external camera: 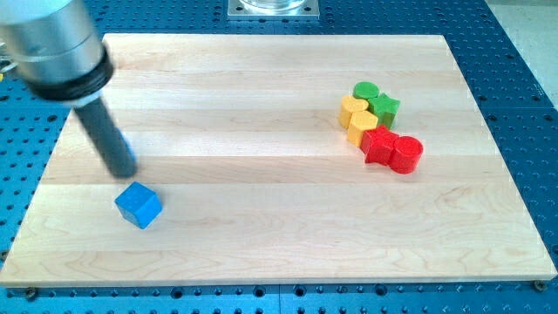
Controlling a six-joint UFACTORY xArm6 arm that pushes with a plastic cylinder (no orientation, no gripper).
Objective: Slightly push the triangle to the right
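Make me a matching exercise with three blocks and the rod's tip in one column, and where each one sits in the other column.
Things:
1. blue cube
2. green round block
3. red round block
4. my tip

Places:
A. topmost of the blocks at the view's right
B. just up and left of the blue cube
C. lowest and rightmost of the blocks at the view's right
D. alone, toward the view's lower left

Pairs: 1-D, 2-A, 3-C, 4-B

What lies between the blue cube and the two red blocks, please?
Only bare board, in the camera view: blue cube at the view's left, red blocks at the right. My tip stands just above-left of the cube.
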